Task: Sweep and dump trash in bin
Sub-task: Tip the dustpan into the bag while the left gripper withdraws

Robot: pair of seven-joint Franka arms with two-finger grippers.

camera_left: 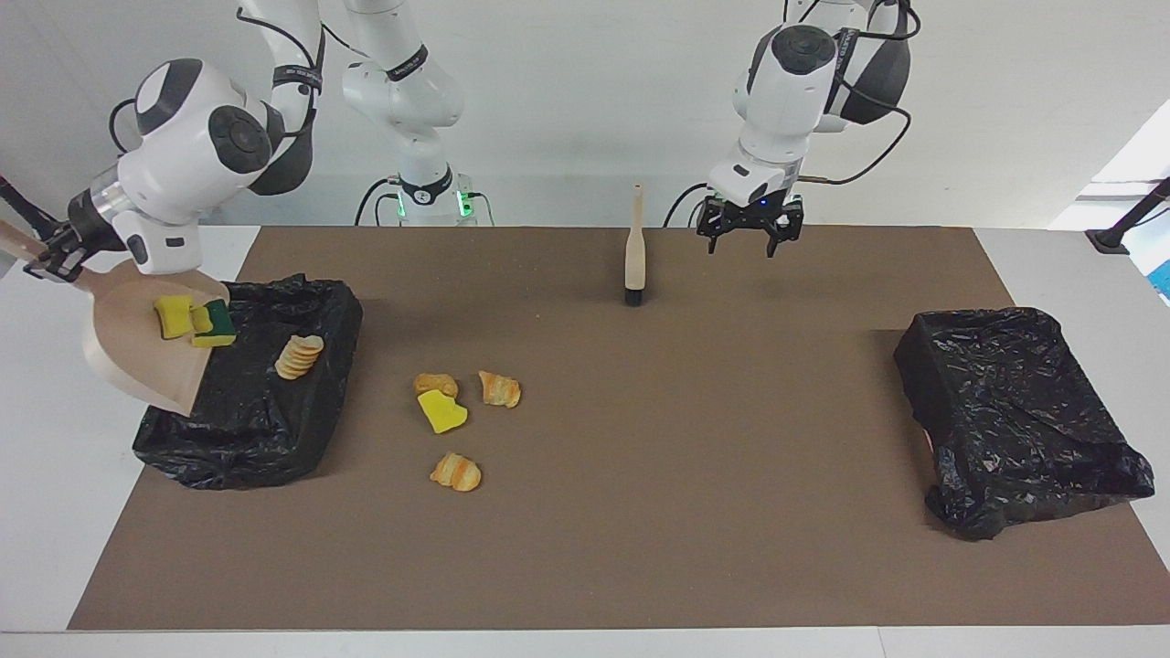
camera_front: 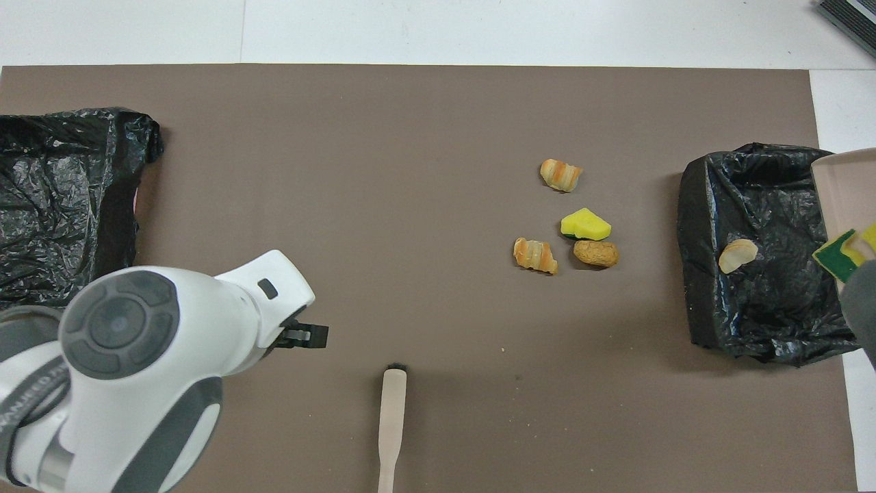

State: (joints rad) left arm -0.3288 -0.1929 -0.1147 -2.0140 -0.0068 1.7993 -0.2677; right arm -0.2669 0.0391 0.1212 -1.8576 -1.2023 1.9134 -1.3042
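Over the bin [camera_left: 247,402], right gripper [camera_left: 50,260] pinches tilted dustpan [camera_left: 128,352], 2 sponge bits [camera_left: 194,320] aboard; left gripper [camera_left: 749,233] spread, beside brush lying down.

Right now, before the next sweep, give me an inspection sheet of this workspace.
Surface: brown mat, four scraps loose on it toward the right arm's end.
Job's things: dustpan tilted over black-bagged bin, two sponge bits on it; one pastry piece in the bin; brush lying down, nothing holding it.
Clutter: nothing seen.
Tools: right tool shut on the dustpan's handle; left tool open, over the mat beside the brush.
Cables: black cable loops along the left arm, off the mat.
Surroundings: second bagged bin at the left arm's end.
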